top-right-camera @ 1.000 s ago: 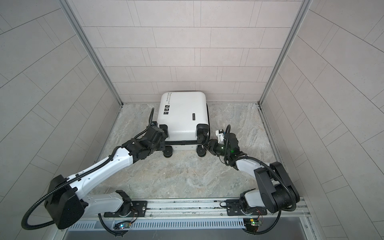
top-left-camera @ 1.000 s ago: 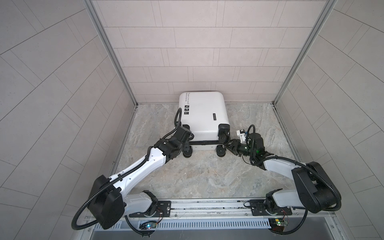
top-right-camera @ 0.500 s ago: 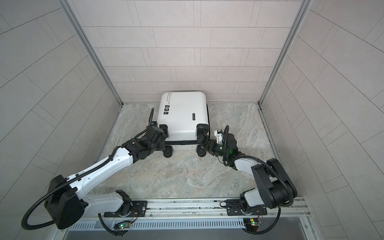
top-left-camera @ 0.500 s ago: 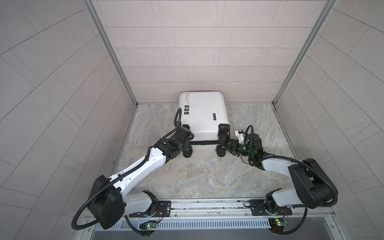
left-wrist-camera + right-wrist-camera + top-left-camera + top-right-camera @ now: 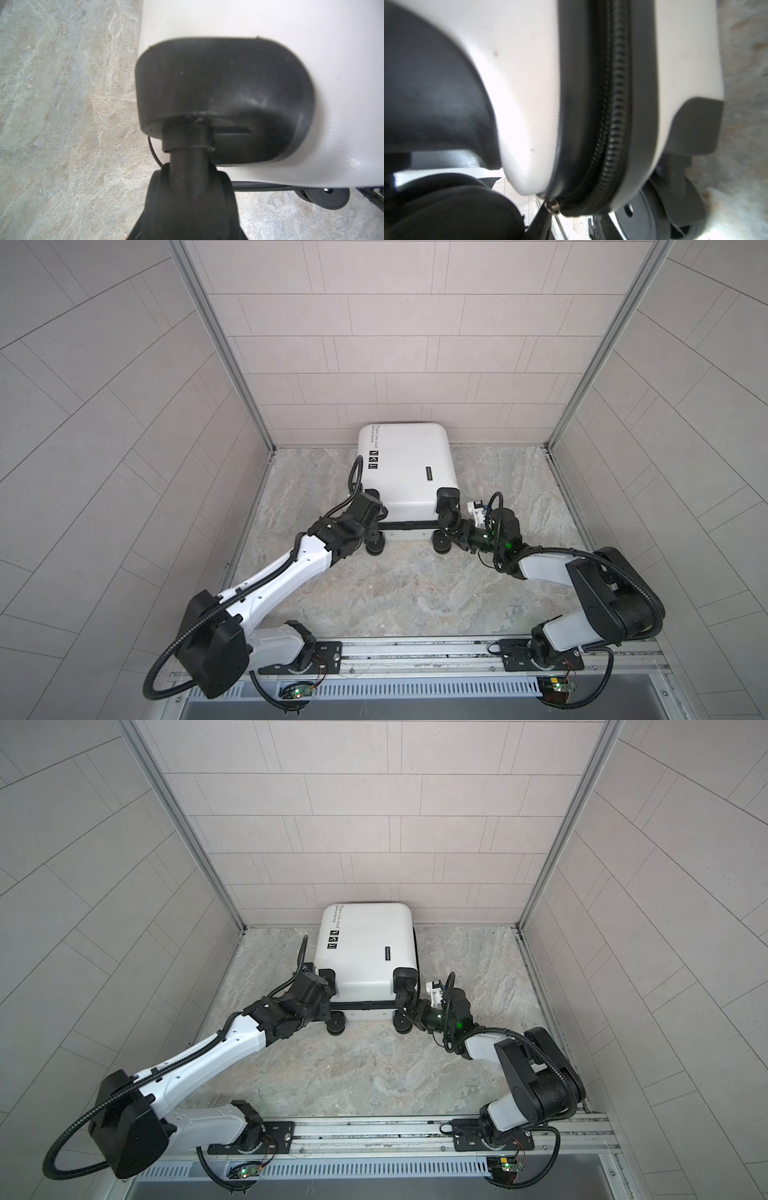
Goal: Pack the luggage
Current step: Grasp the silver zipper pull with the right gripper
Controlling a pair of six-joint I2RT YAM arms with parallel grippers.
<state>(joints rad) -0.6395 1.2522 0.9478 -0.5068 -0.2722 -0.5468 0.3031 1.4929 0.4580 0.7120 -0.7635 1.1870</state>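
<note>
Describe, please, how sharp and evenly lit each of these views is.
In both top views the white suitcase is sharp under soft, even light, though the wide lens bows the wall tiles; in the left wrist view the black wheel housing is too close and soft, the marble floor crisper; in the right wrist view the zipper is blurred and the white shell glares.

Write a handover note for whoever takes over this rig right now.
Left gripper: at the luggage's left wheels; grip unclear.
Right gripper: at its right wheels, beside the zipper; grip unclear.
Luggage: flat on the floor by the back wall, wheels toward the robot.
Done: shells closed; zipper meshed at the right corner.
Left: confirm the zip runs fully round; pull sits at that corner.
</note>
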